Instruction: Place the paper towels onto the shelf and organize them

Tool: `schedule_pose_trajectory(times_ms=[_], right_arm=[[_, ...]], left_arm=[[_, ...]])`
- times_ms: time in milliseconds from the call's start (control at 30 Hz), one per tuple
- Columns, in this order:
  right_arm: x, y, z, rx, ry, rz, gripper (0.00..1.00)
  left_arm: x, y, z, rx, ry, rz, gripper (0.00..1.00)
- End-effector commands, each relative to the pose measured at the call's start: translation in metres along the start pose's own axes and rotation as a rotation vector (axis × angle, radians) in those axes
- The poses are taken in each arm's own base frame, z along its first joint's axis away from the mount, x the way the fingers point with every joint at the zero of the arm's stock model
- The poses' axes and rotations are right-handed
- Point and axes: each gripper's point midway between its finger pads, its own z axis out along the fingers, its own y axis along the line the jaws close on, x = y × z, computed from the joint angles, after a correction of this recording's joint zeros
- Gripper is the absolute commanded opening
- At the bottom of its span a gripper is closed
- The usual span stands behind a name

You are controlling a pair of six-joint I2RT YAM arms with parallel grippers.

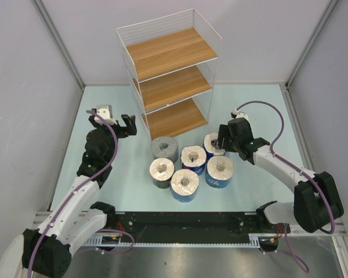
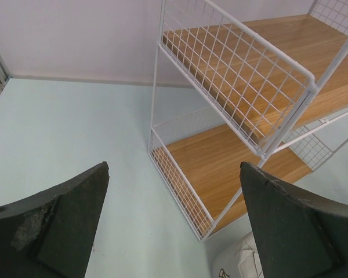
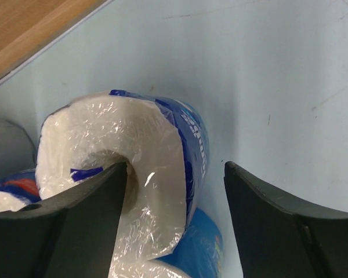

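Note:
The shelf (image 1: 168,69), white wire with three wooden boards, stands at the back centre, and its boards are bare. Six paper towels stand on end in front of it: grey (image 1: 164,147), black (image 1: 162,172) and four blue (image 1: 192,157), (image 1: 185,184), (image 1: 219,171), (image 1: 209,141). My right gripper (image 1: 222,141) is open over the back right blue roll (image 3: 162,145). One finger (image 3: 87,220) is in its core and the other (image 3: 278,220) is outside its wall. My left gripper (image 1: 124,123) is open and empty, left of the shelf's bottom tier (image 2: 220,168).
Grey walls close in the pale table on three sides. In the left wrist view a pale wrapped roll (image 2: 240,260) shows just below the shelf's near corner. In the right wrist view another blue roll (image 3: 206,249) sits against the straddled one, with a shelf board (image 3: 23,23) beyond.

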Motion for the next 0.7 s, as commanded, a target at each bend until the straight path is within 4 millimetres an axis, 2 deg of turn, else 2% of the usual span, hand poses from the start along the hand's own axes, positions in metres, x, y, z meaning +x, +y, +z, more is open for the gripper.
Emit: schedule_pose_trajectory(times_ms=[0,33,133,167,233,267,333,367,433,467,533,567,633,667], right_arm=[[-0.006,0.0,0.006,0.04,0.003,0.006,0.69],[-0.006,0.0,0.008,0.042,0.004,0.005,0.67],[-0.005,0.005,0.01,0.013,0.022,0.0,0.51],[-0.006,0.007,0.009,0.0,0.026,-0.002,0.4],[-0.017,0.012,-0.003,-0.021,-0.007,0.005,0.35],[-0.022,0.013,-0.008,-0.03,-0.027,0.011,0.29],[-0.038,0.015,-0.022,-0.046,-0.091,0.029,0.24],[-0.057,0.021,-0.04,-0.082,-0.159,0.042,0.21],[-0.079,0.026,-0.058,-0.114,-0.234,0.057,0.2],[-0.099,0.033,-0.076,-0.146,-0.298,0.067,0.2],[-0.119,0.044,-0.092,-0.195,-0.346,0.056,0.2],[-0.138,0.052,-0.104,-0.222,-0.384,0.055,0.2],[-0.153,0.063,-0.111,-0.255,-0.403,0.033,0.2],[-0.16,0.07,-0.107,-0.263,-0.401,0.023,0.2]], left_arm=[[-0.025,-0.012,0.001,0.043,-0.052,-0.036,1.0],[-0.024,-0.012,0.001,0.045,-0.051,-0.037,1.0],[-0.022,-0.012,0.001,0.044,-0.048,-0.04,1.0],[-0.022,-0.012,0.0,0.044,-0.048,-0.041,1.0],[-0.021,-0.012,0.0,0.045,-0.049,-0.048,1.0],[-0.021,-0.012,-0.001,0.045,-0.052,-0.047,1.0],[-0.022,-0.013,-0.001,0.048,-0.056,-0.052,1.0],[-0.023,-0.013,-0.002,0.05,-0.059,-0.053,1.0],[-0.023,-0.014,-0.002,0.055,-0.061,-0.058,1.0],[-0.023,-0.014,-0.001,0.056,-0.059,-0.059,1.0],[-0.022,-0.015,-0.001,0.062,-0.056,-0.064,1.0],[-0.022,-0.017,-0.001,0.068,-0.055,-0.066,1.0],[-0.021,-0.017,-0.001,0.07,-0.055,-0.069,1.0],[-0.021,-0.017,-0.001,0.071,-0.054,-0.069,1.0]])
